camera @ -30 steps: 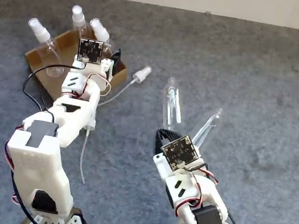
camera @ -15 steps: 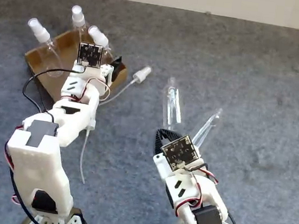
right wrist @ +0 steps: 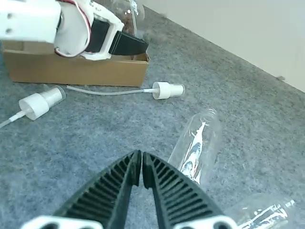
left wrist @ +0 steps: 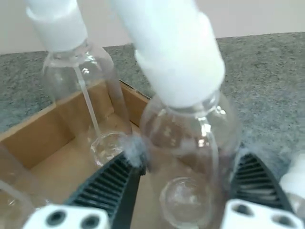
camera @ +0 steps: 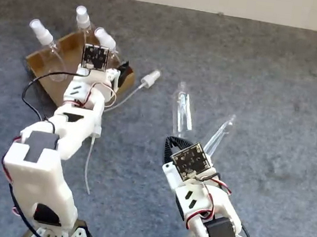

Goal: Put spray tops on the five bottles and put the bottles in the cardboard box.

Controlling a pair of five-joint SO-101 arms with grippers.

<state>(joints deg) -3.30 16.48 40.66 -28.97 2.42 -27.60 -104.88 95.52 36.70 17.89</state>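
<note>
The cardboard box (camera: 44,72) sits at the far left and holds three clear bottles with white spray tops. Two of them (camera: 43,34) (camera: 83,18) stand at its back. My left gripper (left wrist: 188,167) is part open around the third capped bottle (left wrist: 190,138), which is upright over the box's right end (camera: 106,38). Two uncapped bottles (camera: 183,107) (camera: 220,135) lie on the carpet in the middle. One loose spray top (camera: 151,77) lies beside the box, another (right wrist: 38,102) nearer the left arm. My right gripper (right wrist: 141,160) is shut and holds nothing, just short of the nearer lying bottle (right wrist: 198,143).
Grey carpet covers the table, with open room on the right and far side. A pale wall runs along the back edge. The left arm's body (camera: 80,117) lies over the box's near side, and a thin tube (camera: 87,167) trails beside it.
The left gripper has sunk slightly with its bottle toward the box. The right arm has not moved.
</note>
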